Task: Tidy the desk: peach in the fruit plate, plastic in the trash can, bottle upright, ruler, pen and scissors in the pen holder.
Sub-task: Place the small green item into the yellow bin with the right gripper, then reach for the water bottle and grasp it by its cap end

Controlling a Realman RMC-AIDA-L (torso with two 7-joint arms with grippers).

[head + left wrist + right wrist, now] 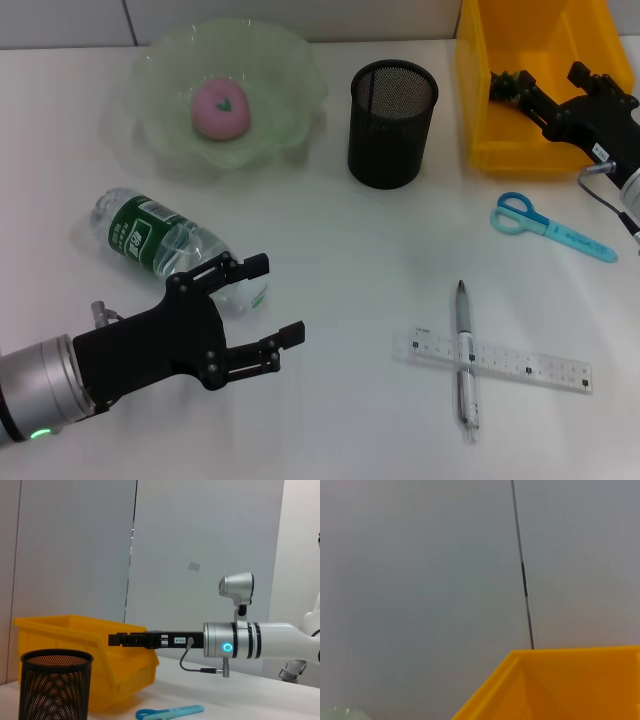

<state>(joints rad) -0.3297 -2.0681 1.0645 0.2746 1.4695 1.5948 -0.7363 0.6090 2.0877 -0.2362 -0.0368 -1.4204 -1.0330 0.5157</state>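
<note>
The left gripper hovers low near the front-left corner of the white surface, its two fingers spread wide with nothing between them. Just beyond its upper finger lies the bottle — on its side, green label showing, toward the left edge.

Toward the back-left corner sits the pale green fruit plate with the pink peach already in it. The black mesh pen holder stands upright at the back middle, and beside it, at the back-right corner, is the yellow trash can.

The right gripper reaches over that bin from the right edge; something small and greenish sits at its tip (I cannot tell whether the fingers are closed on it).

The blue scissors lie flat near the right edge, in front of the bin. Toward the front, right of centre, the pen lies across the clear ruler — touching it, forming a cross.
</note>
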